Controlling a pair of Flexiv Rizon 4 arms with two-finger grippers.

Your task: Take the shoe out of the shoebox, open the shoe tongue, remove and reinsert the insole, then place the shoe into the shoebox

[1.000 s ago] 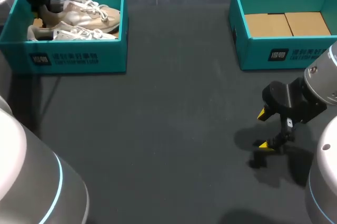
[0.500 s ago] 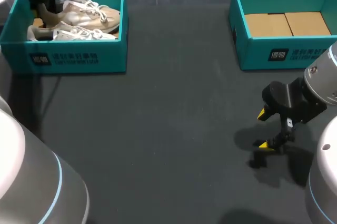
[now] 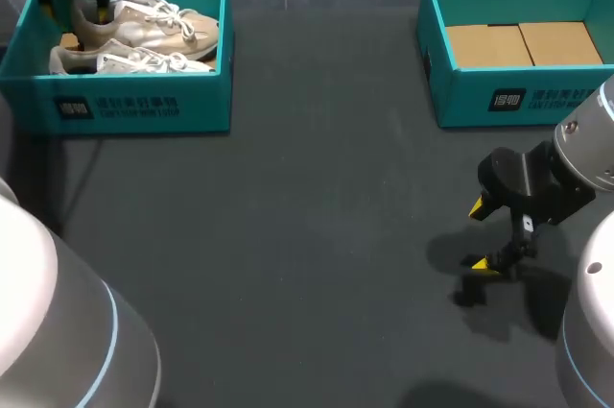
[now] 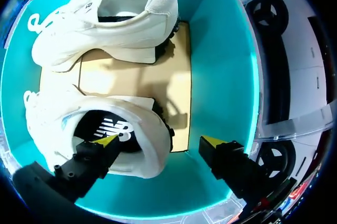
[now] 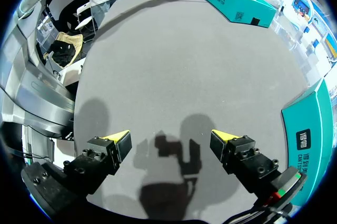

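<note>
A dark grey matte surface [image 3: 307, 235] carries a teal cardboard shoebox [image 3: 144, 106] at its far left and an open-topped teal box [image 3: 518, 101] at its far right. The left pincer [image 4: 159, 142] hangs released inside the shoebox, one fingertip in a cream laced sneaker [image 4: 50, 126]. The right pincer [image 3: 480, 235], also released, hovers over bare surface.

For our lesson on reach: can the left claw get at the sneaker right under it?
Probably yes: the open left claw hangs over the shoebox, fingers either side of the heel of that sneaker, nothing blocking.
</note>
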